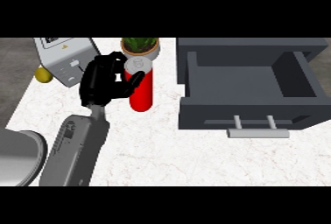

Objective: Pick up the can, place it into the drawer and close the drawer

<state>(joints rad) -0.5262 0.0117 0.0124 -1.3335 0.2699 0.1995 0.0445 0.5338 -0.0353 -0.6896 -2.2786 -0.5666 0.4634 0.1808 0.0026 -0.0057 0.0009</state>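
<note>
While the dark grey box-shaped drawer [252,83] stands pulled open with its hollow facing up, the tall red cylindrical can with a silver lid [140,85] is shown upright on the white marbled counter [168,153], just to the left of the drawer and apart from its wall. This placement is judged to keep the carry short: only a lift and a move sideways to the drawer's right-hand hollow would be required. The drawer's pale bar handle [258,133] is left free at the front for the later closing push. The black hand [104,83], seen at the can's left on a grey forearm, is held with its fingers curled round the can's upper part, the thumb laid against the red side. Whether the can is lifted off the counter cannot be told. Behind the can, a small potted green plant [140,45] is set.
</note>
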